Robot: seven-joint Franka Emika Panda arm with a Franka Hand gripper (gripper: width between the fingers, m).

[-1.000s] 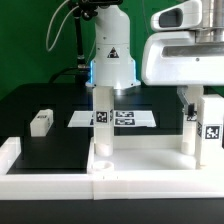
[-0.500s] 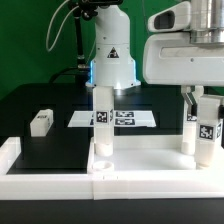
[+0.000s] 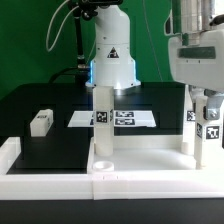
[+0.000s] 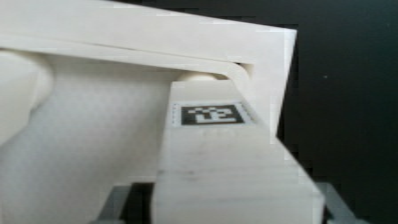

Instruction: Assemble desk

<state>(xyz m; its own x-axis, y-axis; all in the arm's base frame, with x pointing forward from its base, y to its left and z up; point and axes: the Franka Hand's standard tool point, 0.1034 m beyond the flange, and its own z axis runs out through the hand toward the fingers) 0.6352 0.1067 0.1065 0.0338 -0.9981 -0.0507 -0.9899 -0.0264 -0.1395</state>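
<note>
Clamping right leg block (image 3: 211, 140) upright on panel (image 3: 150, 162) with gripper (image 3: 207, 105), turning in place since moment ago; likely screwing it home.

The exterior view is lit brightly and evenly, so that the white panel (image 3: 150, 165) is nearly washed out and a dull sheen is left on the black table (image 3: 50, 100). In the wrist view the leg (image 4: 222, 160) is rendered soft and blurred, with grey shadow gathered at its far end.
</note>
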